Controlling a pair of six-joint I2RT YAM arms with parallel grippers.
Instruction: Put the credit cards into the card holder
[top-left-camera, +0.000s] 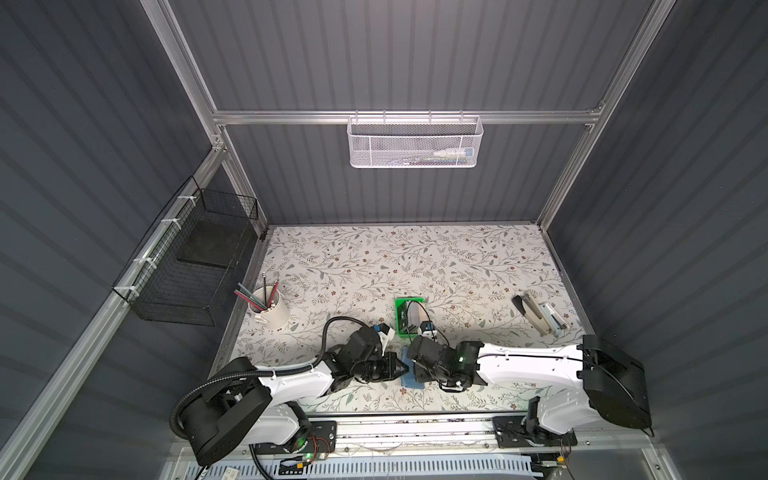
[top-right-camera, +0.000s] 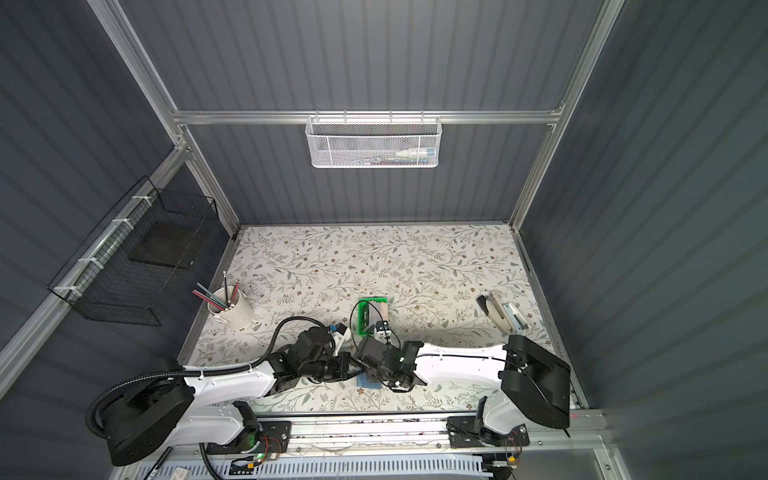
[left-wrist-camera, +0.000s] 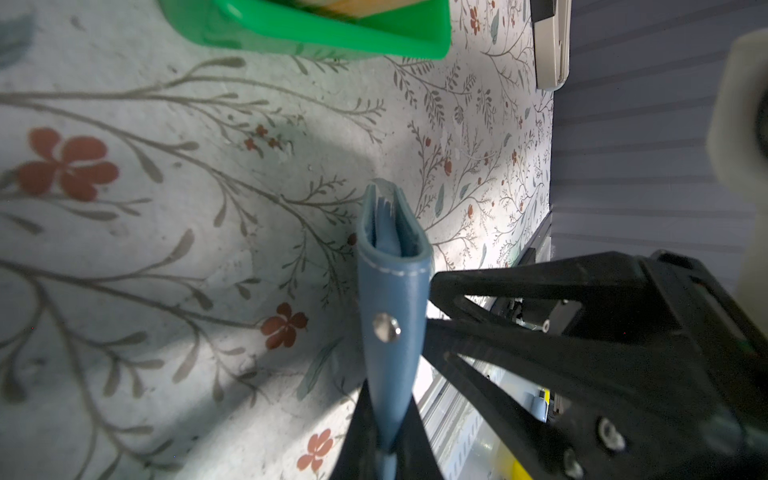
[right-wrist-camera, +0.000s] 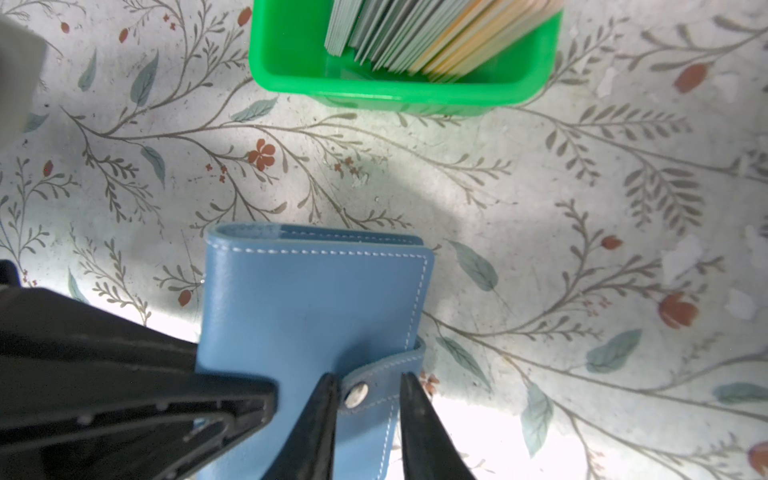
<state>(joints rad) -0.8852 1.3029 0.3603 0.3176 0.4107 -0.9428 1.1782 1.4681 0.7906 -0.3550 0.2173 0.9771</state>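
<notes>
The card holder, closed with its snap tab fastened, is seen low in the middle of the right wrist view against the floral counter; in both top views it is found below centre, between the two arms and largely hidden by them. One edge of it is clamped by the closed jaws of the left gripper; the jaws of the right gripper are held slightly apart, set either side of the snap. The credit cards are stacked on edge in the green tray at the top of the right wrist view, apart from the holder.
</notes>
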